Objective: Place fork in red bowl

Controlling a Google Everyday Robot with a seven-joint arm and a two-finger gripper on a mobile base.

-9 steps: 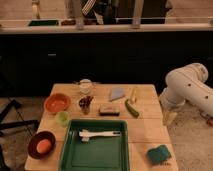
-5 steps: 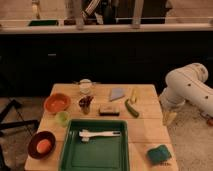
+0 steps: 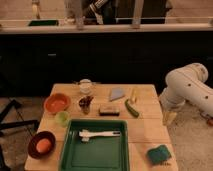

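Camera view: the fork (image 3: 100, 134) lies flat in the green tray (image 3: 70, 156), which sits at the near edge of the desk (image 3: 146, 131). It rests in the tray's far part, running left to right, with its broader end to the left. The red bowl (image 3: 57, 103) stands by the left edge, beyond the tray's far-left corner, with a small green cup (image 3: 62, 117) between bowl and tray. A darker bowl (image 3: 42, 144) holding an orange egg-like thing sits at the near-left corner.

The gripper (image 3: 168, 118) hangs just off the right edge of the desk, pointing down and well apart from the fork. Its jaws are spread and hold nothing.

The next step looks like the reach for the fork. To do it well, the arm should come in over the right edge and descend straight down inside the tray. The jaws should be set across the slim handle, away from the tray wall. After gripping, the fork should be lifted above the rim, carried over the green cup, and released low over the paler, shallower bowl, not the darker one.
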